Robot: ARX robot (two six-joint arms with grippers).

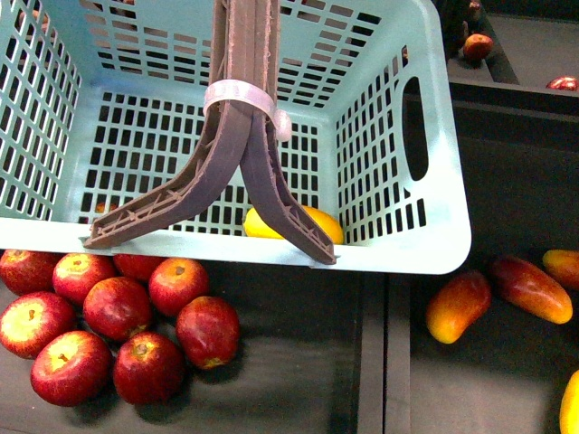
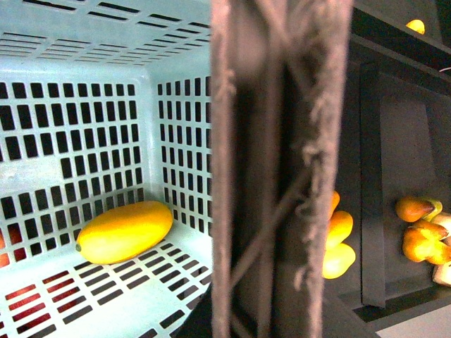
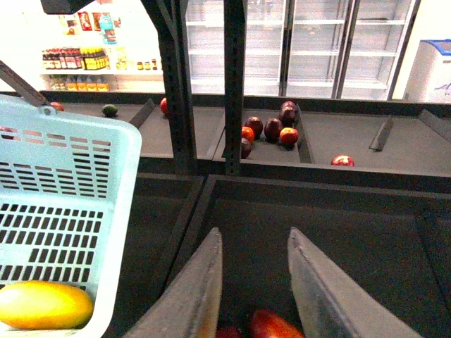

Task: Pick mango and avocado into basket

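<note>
The pale teal basket hangs over the fruit bins, its brown-grey handles pulled together and tied with a white band. My left gripper is shut on those handles, which fill its wrist view and hide its fingers. The yellow mango lies on the basket floor near a corner, also seen from the right wrist. My right gripper stands open beside the basket, above a dark bin with a red fruit below its fingers. A small dark green fruit, apparently the avocado, lies on the far shelf.
Red apples are heaped under the basket's front edge. Red-orange elongated mangoes lie in the bin to the right, past a divider. Yellow fruits sit beside the basket. A metal post and more apples stand beyond.
</note>
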